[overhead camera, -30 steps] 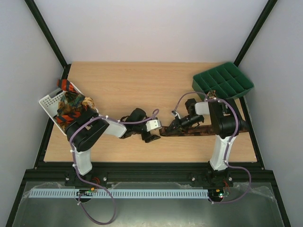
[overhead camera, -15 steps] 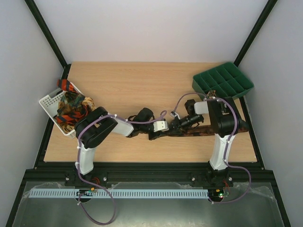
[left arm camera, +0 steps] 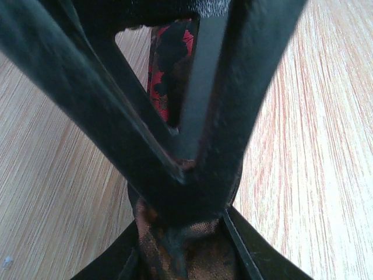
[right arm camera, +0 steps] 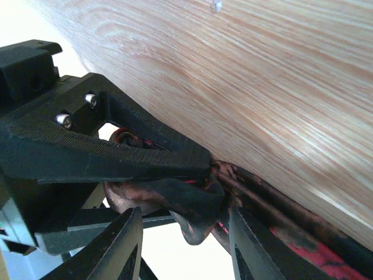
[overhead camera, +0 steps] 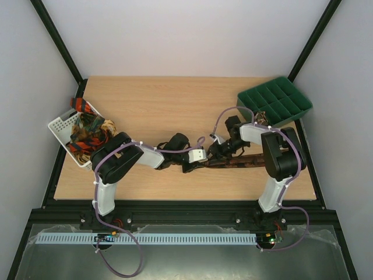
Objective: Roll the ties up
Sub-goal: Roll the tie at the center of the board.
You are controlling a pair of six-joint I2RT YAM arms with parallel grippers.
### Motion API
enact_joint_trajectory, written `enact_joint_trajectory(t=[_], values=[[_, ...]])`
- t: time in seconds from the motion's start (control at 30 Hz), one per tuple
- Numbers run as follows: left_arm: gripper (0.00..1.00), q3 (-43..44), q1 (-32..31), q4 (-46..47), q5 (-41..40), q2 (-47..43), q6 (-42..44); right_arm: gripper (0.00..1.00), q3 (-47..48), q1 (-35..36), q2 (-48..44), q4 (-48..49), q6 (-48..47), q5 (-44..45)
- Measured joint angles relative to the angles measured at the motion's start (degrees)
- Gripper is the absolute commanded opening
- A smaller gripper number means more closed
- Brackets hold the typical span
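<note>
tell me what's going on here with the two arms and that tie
Both arms meet mid-table over a dark brown tie with red specks, stretched along the near side of the table. The left gripper is pinched shut on the tie's bunched end. The right gripper sits right beside it with its jaws apart. Most of the tie lies unrolled. More ties wait in the white basket; a green compartment tray sits far right.

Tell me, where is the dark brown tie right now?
From above, the dark brown tie lies on the table, right of the middle, near the front edge; its left end sits where the left gripper and right gripper meet.
</note>
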Motion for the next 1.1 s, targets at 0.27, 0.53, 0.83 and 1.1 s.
enact_joint_trajectory(t=[0.27, 0.53, 0.83, 1.1], values=[[0.40, 0.2, 0.0, -0.5, -0.3, 0.0, -0.4, 0.01, 0.0, 1.3, 3.0, 2.1, 0.7, 0.6], [0.69, -6.7, 3.3, 5.8, 3.5, -2.6, -2.9, 0.01, -1.0, 1.2, 3.3, 4.1, 0.8, 1.5], [0.61, -12.9, 4.5, 21.0, 7.6, -0.5, -9.4, 0.01, -0.3, 0.5, 6.1, 4.0, 0.3, -3.0], [0.36, -14.5, 4.5, 27.0, 7.6, 1.0, -13.2, 0.01, -0.1, 0.4, 7.0, 4.0, -0.8, -4.5]])
